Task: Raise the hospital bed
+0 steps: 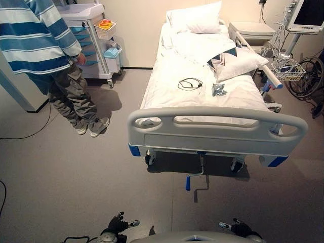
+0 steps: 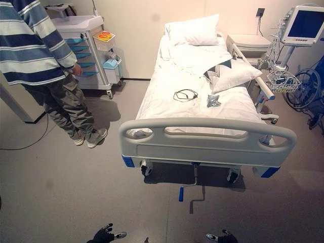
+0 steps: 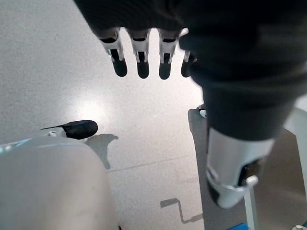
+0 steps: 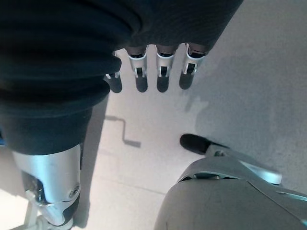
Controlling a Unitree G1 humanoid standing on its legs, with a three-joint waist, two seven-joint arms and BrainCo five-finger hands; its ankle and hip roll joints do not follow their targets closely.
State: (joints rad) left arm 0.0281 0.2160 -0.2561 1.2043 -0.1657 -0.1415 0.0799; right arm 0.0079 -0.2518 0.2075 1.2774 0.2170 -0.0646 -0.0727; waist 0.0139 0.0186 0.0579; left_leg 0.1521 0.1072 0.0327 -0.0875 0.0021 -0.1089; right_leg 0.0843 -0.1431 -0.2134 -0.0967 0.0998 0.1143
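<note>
Both hands, left hand [image 1: 117, 224] and right hand [image 1: 238, 228], hang empty with fingers relaxed; hospital bed [image 1: 202, 86] ahead, so step in, crouch, grip blue-handled crank [image 1: 189, 183] below near footboard [image 1: 217, 132] squarely.

person [image 1: 55, 61] by drawer cart [image 1: 91, 40] — monitor [image 1: 308, 14], wire basket [image 1: 286, 70] opposite.

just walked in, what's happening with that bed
Nothing is being handled yet. The robot faces the foot of the white hospital bed, whose blue-handled metal crank sticks out under the grey footboard, untouched. Its left hand and right hand hang open over the floor. A person in a striped top stands beside the bed.
</note>
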